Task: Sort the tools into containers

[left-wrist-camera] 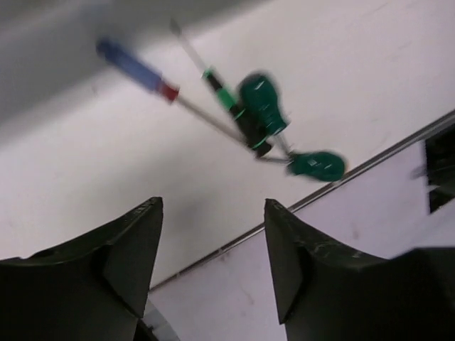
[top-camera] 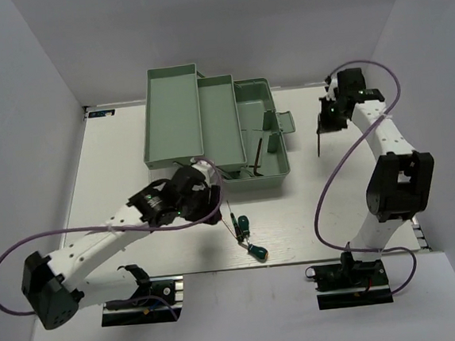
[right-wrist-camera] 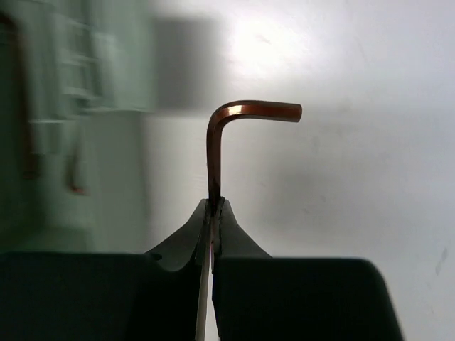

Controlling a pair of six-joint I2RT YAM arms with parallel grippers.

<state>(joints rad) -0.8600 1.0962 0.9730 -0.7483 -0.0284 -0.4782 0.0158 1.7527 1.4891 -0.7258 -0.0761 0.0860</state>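
Note:
My left gripper (top-camera: 212, 199) is open and empty above the table, just left of a small cluster of tools. In the left wrist view it (left-wrist-camera: 212, 203) hangs short of a blue-handled screwdriver (left-wrist-camera: 138, 67), a thin green-handled screwdriver (left-wrist-camera: 224, 96) and two stubby dark-green ones (left-wrist-camera: 263, 103) (left-wrist-camera: 318, 165). The stubby ones also show from above (top-camera: 242, 221) (top-camera: 258, 252). My right gripper (top-camera: 326, 123) is shut on a dark L-shaped hex key (right-wrist-camera: 217, 138) and holds it in the air, right of the mint-green toolbox base (top-camera: 275, 170). Two mint trays (top-camera: 173, 115) (top-camera: 222, 123) fan out to the left.
A dark hex key (top-camera: 258, 156) lies inside the toolbox base. The box's handle (top-camera: 283, 122) sticks out toward my right arm. The table's front edge (left-wrist-camera: 370, 165) runs just beyond the tool cluster. The toolbox (right-wrist-camera: 78, 71) is blurred at the left of the right wrist view.

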